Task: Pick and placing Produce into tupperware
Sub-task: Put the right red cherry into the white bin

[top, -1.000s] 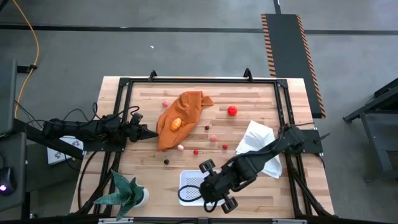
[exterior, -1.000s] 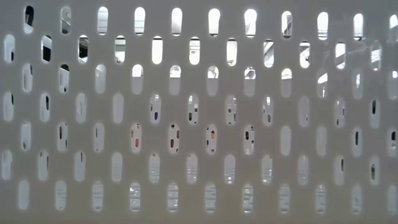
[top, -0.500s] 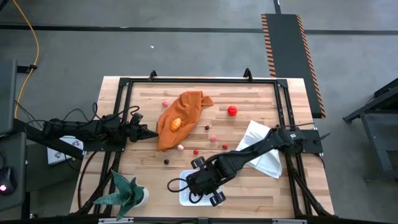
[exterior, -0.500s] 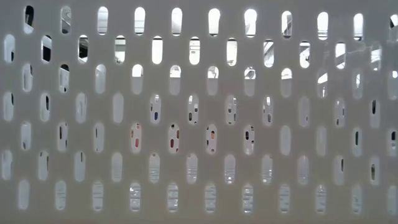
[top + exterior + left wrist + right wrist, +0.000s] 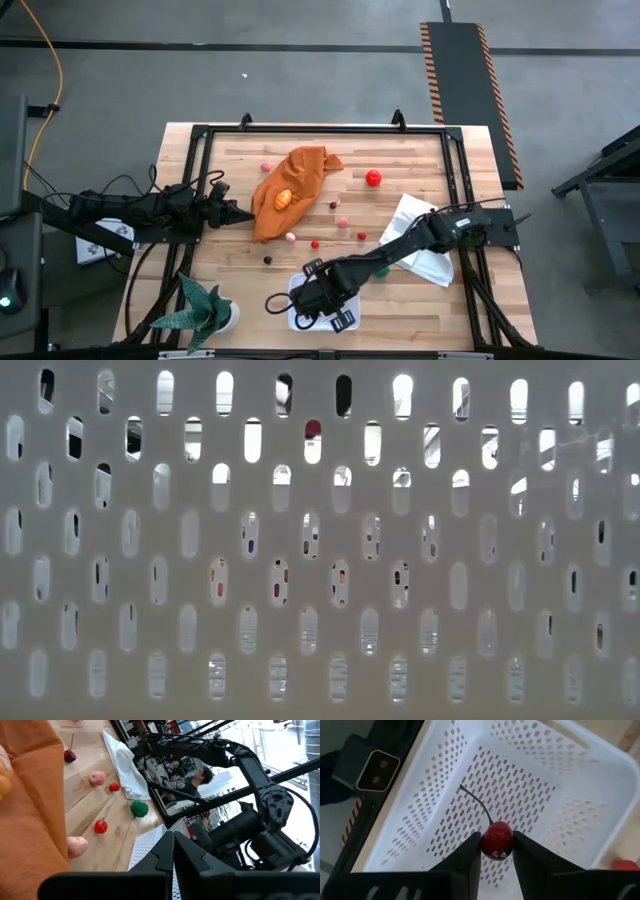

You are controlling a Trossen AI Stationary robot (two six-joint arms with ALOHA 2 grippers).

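Right gripper [image 5: 496, 854] was pinching a red cherry [image 5: 496, 840] over the white tupperware [image 5: 300, 292] at the table's near edge. Left gripper [image 5: 243, 214] sat closed beside the orange cloth [image 5: 290, 185], with the white cloth [image 5: 420, 240] to the right and a potted plant [image 5: 203, 308] left of the tupperware.

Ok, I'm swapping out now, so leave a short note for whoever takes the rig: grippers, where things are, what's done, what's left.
Right gripper: shut on a red cherry, held over the white tupperware at the table's near edge.
Left gripper: shut, empty, waiting beside the orange cloth.
Done: nothing lies in the tupperware as far as the right wrist view shows.
Left: release the cherry, then fetch the scattered produce: red piece, green piece, pink pieces, small red ones, and the orange piece on the cloth.
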